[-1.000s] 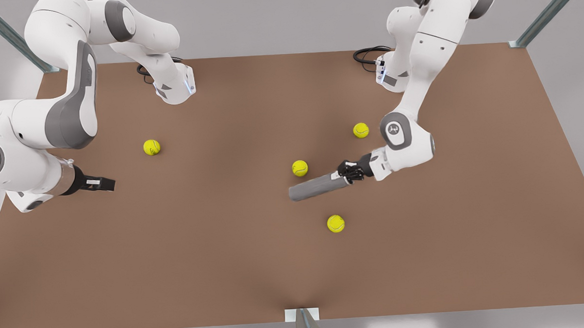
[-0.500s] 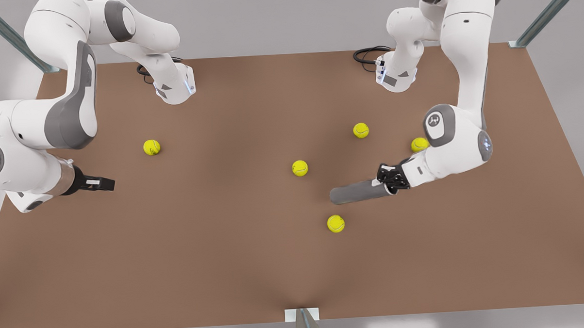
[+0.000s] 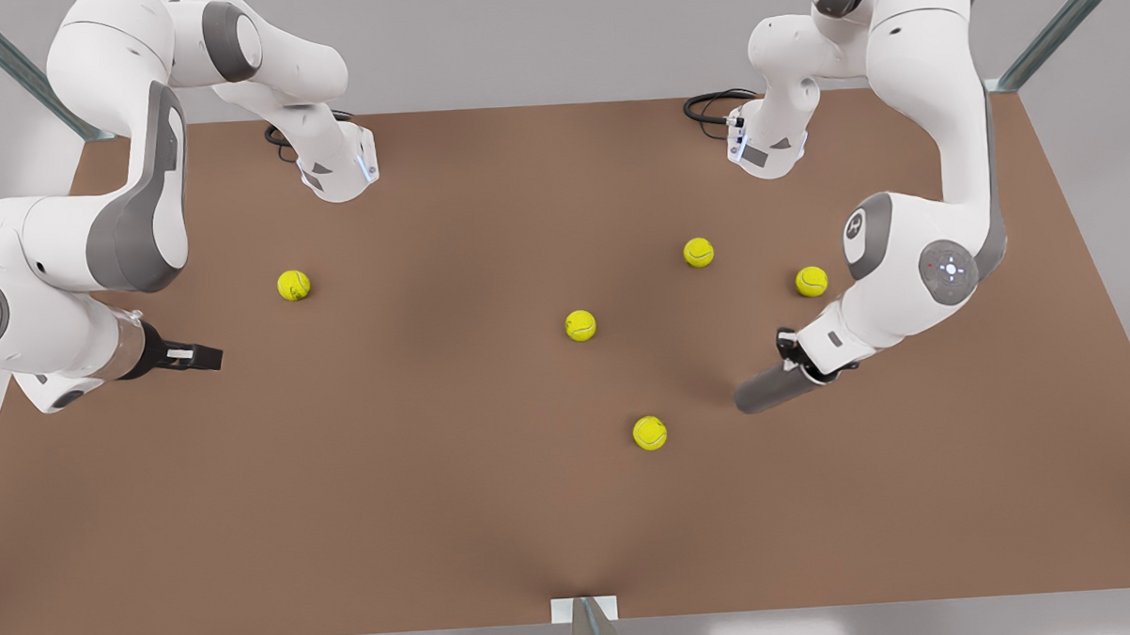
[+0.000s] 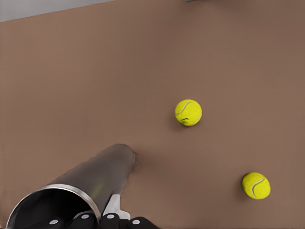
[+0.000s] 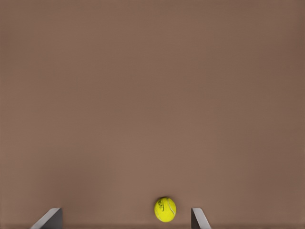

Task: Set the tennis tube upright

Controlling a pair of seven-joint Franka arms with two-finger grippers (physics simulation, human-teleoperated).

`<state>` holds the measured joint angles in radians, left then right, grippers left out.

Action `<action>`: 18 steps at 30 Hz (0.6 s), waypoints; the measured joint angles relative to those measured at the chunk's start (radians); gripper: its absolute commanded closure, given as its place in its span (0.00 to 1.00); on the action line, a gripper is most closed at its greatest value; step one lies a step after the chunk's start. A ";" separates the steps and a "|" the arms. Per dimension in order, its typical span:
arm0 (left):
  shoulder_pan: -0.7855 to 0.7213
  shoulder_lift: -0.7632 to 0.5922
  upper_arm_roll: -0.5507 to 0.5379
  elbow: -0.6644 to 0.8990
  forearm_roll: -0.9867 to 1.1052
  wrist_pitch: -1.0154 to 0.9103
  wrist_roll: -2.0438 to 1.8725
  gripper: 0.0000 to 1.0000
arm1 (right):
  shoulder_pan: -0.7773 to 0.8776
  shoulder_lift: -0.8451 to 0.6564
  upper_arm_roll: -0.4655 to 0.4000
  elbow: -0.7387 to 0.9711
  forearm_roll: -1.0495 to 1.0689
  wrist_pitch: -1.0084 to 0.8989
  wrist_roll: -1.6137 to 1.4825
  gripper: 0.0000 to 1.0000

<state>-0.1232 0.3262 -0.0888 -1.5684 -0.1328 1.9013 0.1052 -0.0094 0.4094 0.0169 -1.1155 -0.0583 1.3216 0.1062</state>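
Near table (image 3: 496, 508) right edge: left tool (image 3: 804, 365) clamps tilted tennis tube (image 3: 767, 391).

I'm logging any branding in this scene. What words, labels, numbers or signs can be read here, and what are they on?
No readable text anywhere.
Tennis tube, held by the left gripper at its rim end: plain grey, no label.
Tennis balls, such as the one near the centre: seam lines and a faint dark mark, too small to read.
Arm joint above the tube: a small round emblem, not legible.
The right gripper waits, open, at the front view's left.
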 measured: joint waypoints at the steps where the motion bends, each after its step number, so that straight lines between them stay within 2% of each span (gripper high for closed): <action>1: 0.002 0.010 0.001 0.000 0.012 0.009 -0.023 0.79 | 0.000 0.000 0.000 0.000 0.000 0.000 0.000 0.00; 14: 0.026 0.077 0.008 -0.002 0.071 0.057 -0.248 0.79 | 0.002 0.000 0.001 0.000 0.009 0.000 0.004 0.00; 15: 0.027 0.079 0.007 -0.002 0.076 0.058 -0.259 0.41 | 0.001 0.000 0.001 0.000 0.009 0.000 0.004 0.00; 16: 0.026 0.082 0.007 -0.002 0.085 0.060 -0.269 0.16 | 0.001 0.000 0.001 0.000 0.009 0.000 0.004 0.00; 17: 0.026 0.084 0.007 -0.002 0.083 0.061 -0.274 0.00 | 0.000 0.000 0.001 0.000 0.009 0.000 0.005 0.00; 18: 0.026 0.085 0.007 -0.002 0.074 0.064 -0.275 0.00 | 0.000 0.000 0.001 0.000 0.009 0.000 0.005 0.00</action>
<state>-0.0970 0.4112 -0.0816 -1.5700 -0.0585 1.9650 -0.1697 -0.0093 0.4094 0.0177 -1.1156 -0.0495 1.3212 0.1111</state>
